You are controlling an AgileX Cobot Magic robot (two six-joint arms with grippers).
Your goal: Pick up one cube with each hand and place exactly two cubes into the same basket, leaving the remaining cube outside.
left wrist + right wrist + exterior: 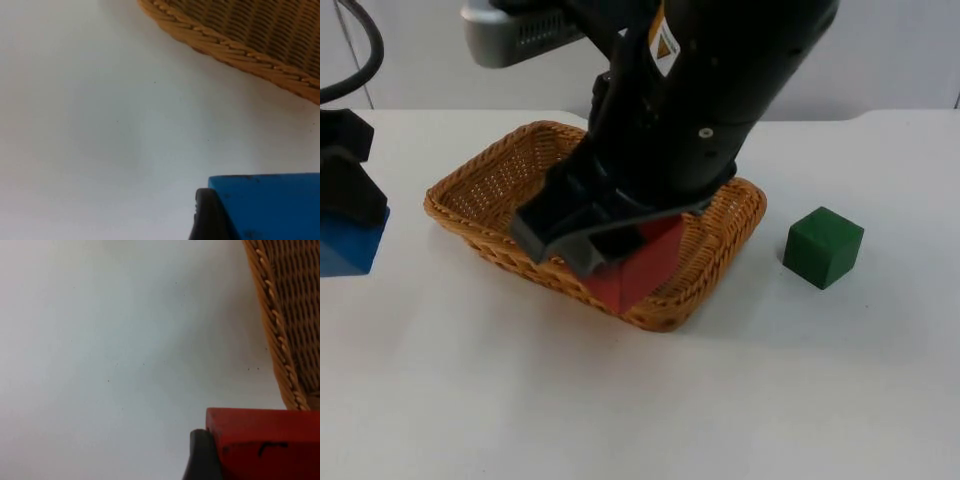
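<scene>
The right gripper (605, 262), grasping the red cube (642, 268), should move over the basket (480, 180) before letting go, while the left gripper (345, 185) waits, gripping the blue cube (348, 243).

No wording, brand or number can be read anywhere. The right black robot arm (720, 90) carries a small orange-yellow sticker with a dark warning-type symbol (663, 40), but its content cannot be made out. The red cube (270, 445) bears a short black curved mark (271, 446) on one face, which forms no legible character.
</scene>
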